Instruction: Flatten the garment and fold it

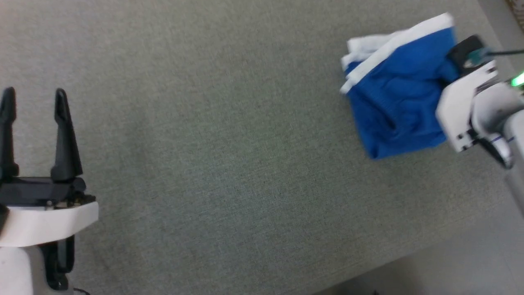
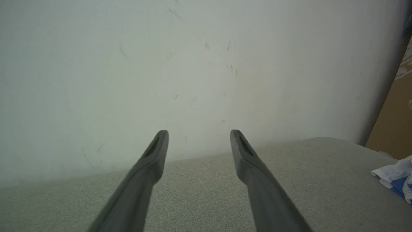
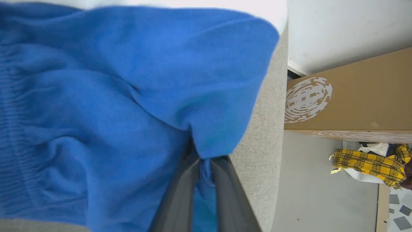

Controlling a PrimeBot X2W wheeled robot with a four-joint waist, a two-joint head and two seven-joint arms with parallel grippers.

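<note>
The bright blue shorts [image 1: 399, 96] lie bunched at the far right of the grey-green table [image 1: 229, 155], white trim along their top edge. My right gripper [image 1: 452, 71] comes in from the right edge, its fingertips buried in the blue cloth. In the right wrist view its two fingers [image 3: 180, 193] are pressed together with a fold of the shorts [image 3: 106, 96] pinched between them. My left gripper [image 1: 35, 100] stands open at the lower left, far from the cloth, nothing between its fingers [image 2: 151, 167]. A corner of the shorts [image 2: 397, 178] peeks in at the left wrist view's right edge.
The table's right edge runs close beside the shorts [image 3: 272, 145], with grey floor beyond. A brown cardboard box [image 3: 351, 96] and a yellow plaid cloth [image 3: 370, 162] sit on the floor there. A pale wall [image 2: 193, 64] stands behind the table.
</note>
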